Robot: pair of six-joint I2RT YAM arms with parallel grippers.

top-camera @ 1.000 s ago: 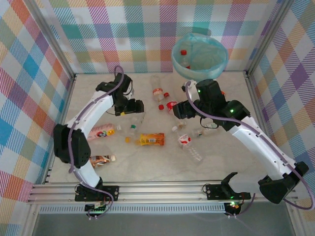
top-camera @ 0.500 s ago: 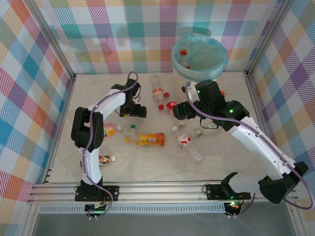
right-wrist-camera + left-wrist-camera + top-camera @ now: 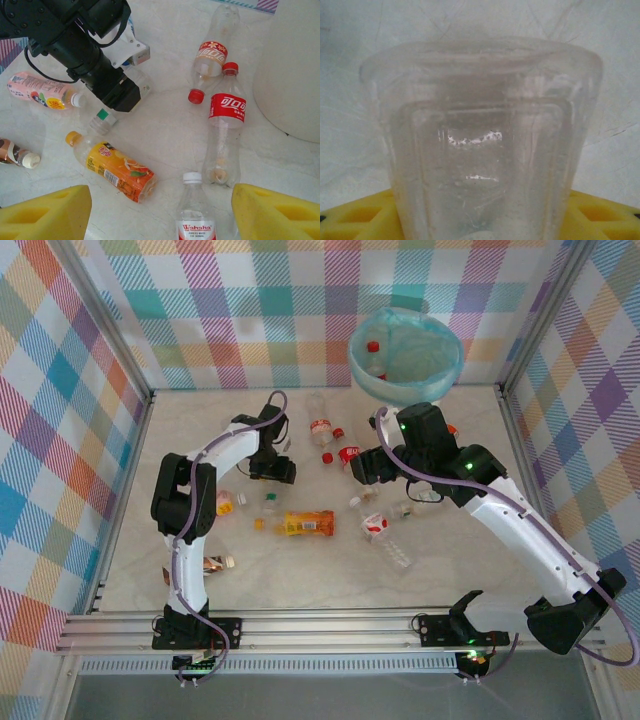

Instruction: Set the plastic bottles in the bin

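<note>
Bottle (image 3: 480, 150) sits between left gripper's (image 3: 480, 222) jaws, perhaps gripped.

Lighting: bright, even, diffuse; shadows soft. Blur: clear ribbed plastic bottle (image 3: 480, 150), close between yellow foam fingertips (image 3: 350, 220), hazy, unfocused.

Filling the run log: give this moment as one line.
left claw: around clear bottle, grip unclear | right claw: open, holding nothing | bin: bottles inside, more on table

bottles (image 3: 306, 524) clutter mid table (image 3: 300, 585); near strip free; left arm (image 3: 215, 450) bars left side.
</note>
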